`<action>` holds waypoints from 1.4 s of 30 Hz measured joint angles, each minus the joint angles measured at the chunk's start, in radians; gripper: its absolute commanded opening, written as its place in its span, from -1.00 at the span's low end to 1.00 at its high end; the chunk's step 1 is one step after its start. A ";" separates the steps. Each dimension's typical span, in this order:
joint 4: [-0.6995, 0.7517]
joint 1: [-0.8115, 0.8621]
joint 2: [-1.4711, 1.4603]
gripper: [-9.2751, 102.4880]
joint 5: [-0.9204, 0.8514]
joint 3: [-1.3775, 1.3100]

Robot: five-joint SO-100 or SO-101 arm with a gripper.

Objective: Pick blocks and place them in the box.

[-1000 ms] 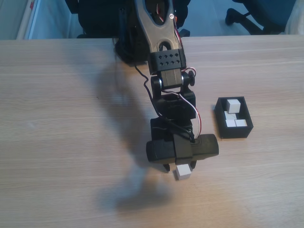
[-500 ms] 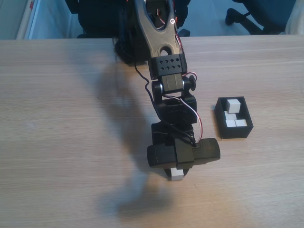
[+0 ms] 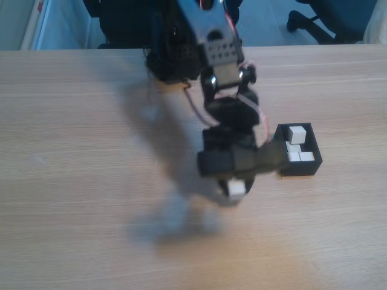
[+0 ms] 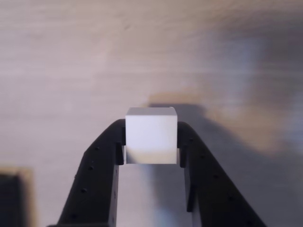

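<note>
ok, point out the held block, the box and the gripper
block [image 4: 151, 135], wrist view: middle of its near face, between the fingers.
box [image 3: 300, 167], fixed view: its near wall.
gripper [image 4: 151, 150], wrist view: midway between the fingertips, shut on the block.

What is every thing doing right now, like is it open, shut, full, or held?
Hand: shut on the held block.
Held block: pinched between both fingers, lifted off the table.
Box: open on top, partly filled.
Blocks in the box: three, lying loose inside.
Table: wooden, bears the box.
</note>
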 measured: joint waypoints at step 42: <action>0.224 -0.333 0.457 -0.83 0.012 0.221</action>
